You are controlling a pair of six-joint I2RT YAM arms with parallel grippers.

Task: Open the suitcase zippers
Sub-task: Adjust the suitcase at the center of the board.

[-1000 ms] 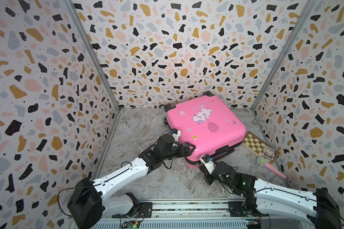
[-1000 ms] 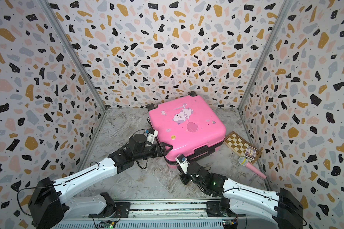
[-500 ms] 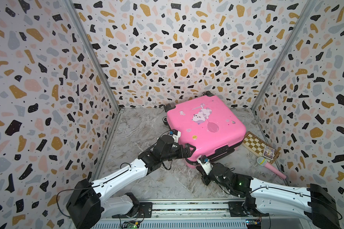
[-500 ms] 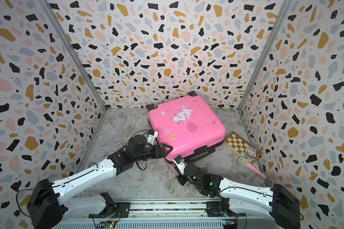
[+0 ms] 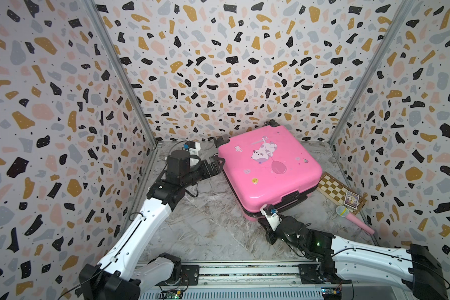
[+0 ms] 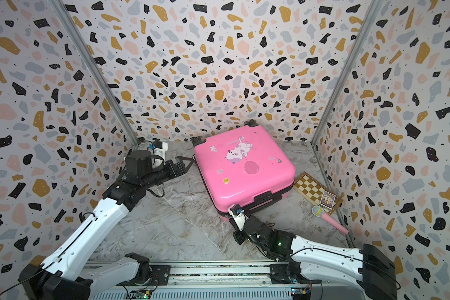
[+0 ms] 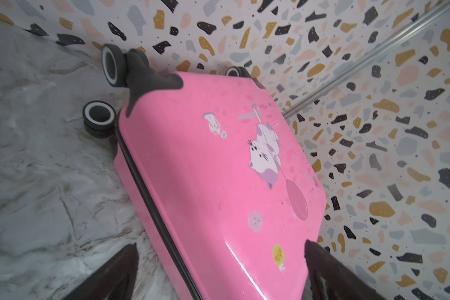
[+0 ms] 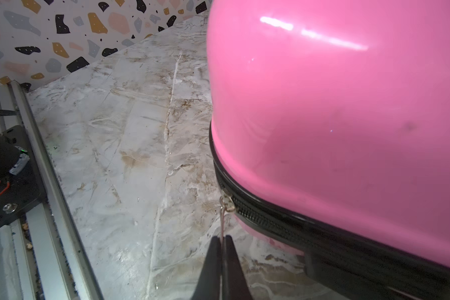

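1. Since a second ago, the left jaws have come off the near-left corner of the suitcase (image 5: 268, 176) and moved along its left side toward the wheel end. The right jaws remain at its near corner.
2. Left jaws, on the left arm (image 5: 151, 215), are spread wide with nothing between them, just beside the suitcase's left side. Whether they touch it cannot be told.
3. Right jaws, on the right arm (image 5: 361, 257), are pressed together on the thin metal tab of the zipper pull (image 8: 227, 202). The pull sits on the black zipper band (image 8: 283, 226) where it rounds the suitcase's near corner.
4. The suitcase lies flat on the marble-look tabletop (image 5: 213, 233), cat print up, shells together. Its wheels (image 7: 99, 119) are at its far end.
5. A chessboard (image 5: 331, 187) carrying a small card (image 5: 351, 199) lies just right of the suitcase. A pink toy microphone (image 5: 353, 219) lies near the chessboard, on its side away from the suitcase.
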